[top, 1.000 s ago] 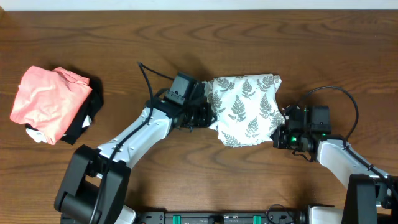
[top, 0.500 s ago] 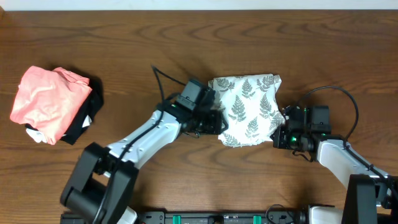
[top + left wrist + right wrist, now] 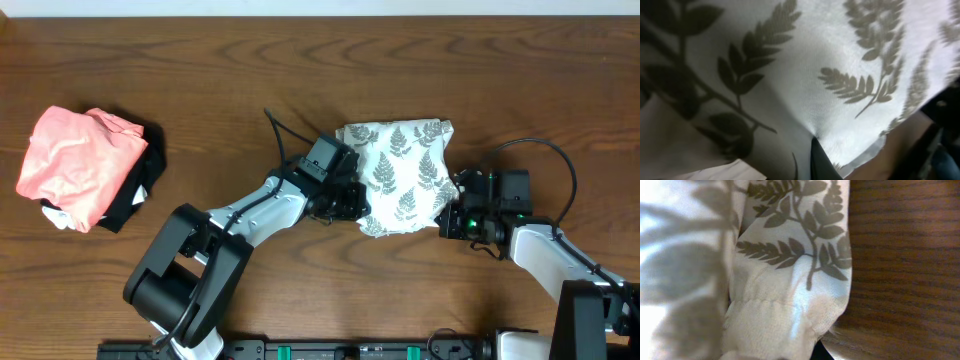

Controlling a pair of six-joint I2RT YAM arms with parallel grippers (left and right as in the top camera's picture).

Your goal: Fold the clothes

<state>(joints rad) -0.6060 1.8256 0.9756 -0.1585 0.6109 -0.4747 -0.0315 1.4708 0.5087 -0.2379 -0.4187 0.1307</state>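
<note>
Clothes (image 3: 398, 178), a white fern-print garment, lie mid-table on the wooden table (image 3: 250, 60), gathered into a compact, slightly uneven rectangle. Folding looks nearly done, with perhaps one last fold or a tidy-up left. Left gripper (image 3: 352, 203) reaches in low at the left edge, jaws closed on fabric. The right gripper (image 3: 450, 218) pinches the lower right edge.

A dark wooden tabletop (image 3: 300, 60) with strong grain carries a salmon-pink folded garment (image 3: 78, 160). A black folded cloth (image 3: 146, 178) lies under the pink garment, showing along its right edge. A small white scrap (image 3: 55, 214) peeks out at its lower-left corner.
</note>
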